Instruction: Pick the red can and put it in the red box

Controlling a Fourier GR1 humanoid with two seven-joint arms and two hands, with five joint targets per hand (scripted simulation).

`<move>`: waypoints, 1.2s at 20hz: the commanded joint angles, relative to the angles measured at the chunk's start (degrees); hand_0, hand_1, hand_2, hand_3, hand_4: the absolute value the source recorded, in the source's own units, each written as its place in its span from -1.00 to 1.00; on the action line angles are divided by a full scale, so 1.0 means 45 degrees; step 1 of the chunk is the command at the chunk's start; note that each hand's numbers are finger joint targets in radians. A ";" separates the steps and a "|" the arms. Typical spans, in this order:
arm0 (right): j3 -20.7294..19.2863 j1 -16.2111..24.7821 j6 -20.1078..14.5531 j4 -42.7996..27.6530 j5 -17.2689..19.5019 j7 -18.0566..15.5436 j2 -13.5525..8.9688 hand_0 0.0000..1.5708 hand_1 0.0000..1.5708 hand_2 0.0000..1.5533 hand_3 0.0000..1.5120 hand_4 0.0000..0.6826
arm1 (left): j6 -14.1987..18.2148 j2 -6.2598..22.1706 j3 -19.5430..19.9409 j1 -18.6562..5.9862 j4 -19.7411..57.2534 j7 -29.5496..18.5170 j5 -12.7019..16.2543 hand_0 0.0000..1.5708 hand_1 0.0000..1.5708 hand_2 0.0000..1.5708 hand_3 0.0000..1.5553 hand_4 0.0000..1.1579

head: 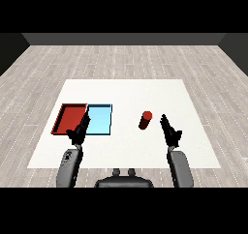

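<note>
Head view: red can [145,120] upright on tabletop [126,90], just left of my right hand [169,130], fingers straight, holding nothing, not placed for side grasp. Left hand [79,130] relaxed, empty, beside red tray [62,116].

Item count, head view:

- Cans: one. A small red cylindrical can [145,120], right of frame centre.
- Trays: two. One shallow red rectangular tray [62,118] and one shallow light blue rectangular tray [101,126], left of centre.
- Tables: one. A flat white rectangular table [126,90], mid-frame.
- Hands: two. One black left hand [79,131], lower left; one black right hand [169,130], lower right.
- Forearms: two, grey.
</note>
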 commanded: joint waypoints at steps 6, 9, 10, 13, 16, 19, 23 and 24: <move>-0.3348 0.0028 0.2985 0.1844 -0.2343 -0.1892 -0.2927 -1.00 -1.00 -1.00 -1.00 -1.00 | -0.0018 0.0307 -0.0057 0.0710 -0.0848 -0.0041 -0.0506 -1.00 -1.00 -1.00 -1.00 -1.00; -0.2727 -0.0802 0.2982 0.0282 -0.2537 -0.3519 -0.1995 -1.00 -1.00 -1.00 -1.00 -1.00 | -0.0339 -0.0206 0.0542 -0.0136 -0.1191 -0.4057 0.0218 -1.00 -1.00 -1.00 -1.00 -1.00; -0.3109 -0.0258 0.3793 0.0936 -0.2819 -0.4559 -0.2344 -1.00 -1.00 -1.00 -1.00 -1.00 | -0.0416 -0.0032 0.0772 -0.0609 -0.1327 -0.3737 0.0425 -1.00 -1.00 -1.00 -1.00 -1.00; -0.3596 -0.0261 0.4224 0.0607 -0.3560 -0.4162 -0.2575 -1.00 -1.00 -1.00 -1.00 -1.00 | -0.0873 0.0128 0.1031 0.0192 -0.0883 -0.5006 0.0555 -1.00 -1.00 -1.00 -1.00 -1.00; -0.3856 -0.0640 0.4892 0.2634 -0.3009 -0.5680 -0.2885 -1.00 -1.00 -1.00 -1.00 -1.00 | -0.1311 0.0063 0.0975 0.0541 -0.0174 -0.6051 0.0528 -1.00 -1.00 -1.00 -1.00 -1.00; -0.3594 -0.0978 0.4585 0.2814 -0.2536 -0.5858 -0.2500 -1.00 -1.00 -1.00 -1.00 -1.00 | -0.1074 -0.0102 0.1028 0.0106 0.0112 -0.5969 0.0402 -1.00 -1.00 -1.00 -1.00 -1.00; -0.3733 -0.1029 0.4452 0.1992 -0.2879 -0.4865 -0.2551 -1.00 -1.00 -1.00 -1.00 -1.00 | -0.1368 -0.0004 0.0899 0.0869 -0.0692 -0.5961 0.0442 -1.00 -1.00 -1.00 -1.00 -1.00; -0.3971 -0.0978 0.5218 0.3282 -0.2851 -0.5908 -0.2759 -1.00 -1.00 -1.00 -1.00 -1.00 | -0.0631 -0.0410 0.0779 -0.0049 -0.0294 -0.5617 0.0152 -1.00 -1.00 -1.00 -1.00 -1.00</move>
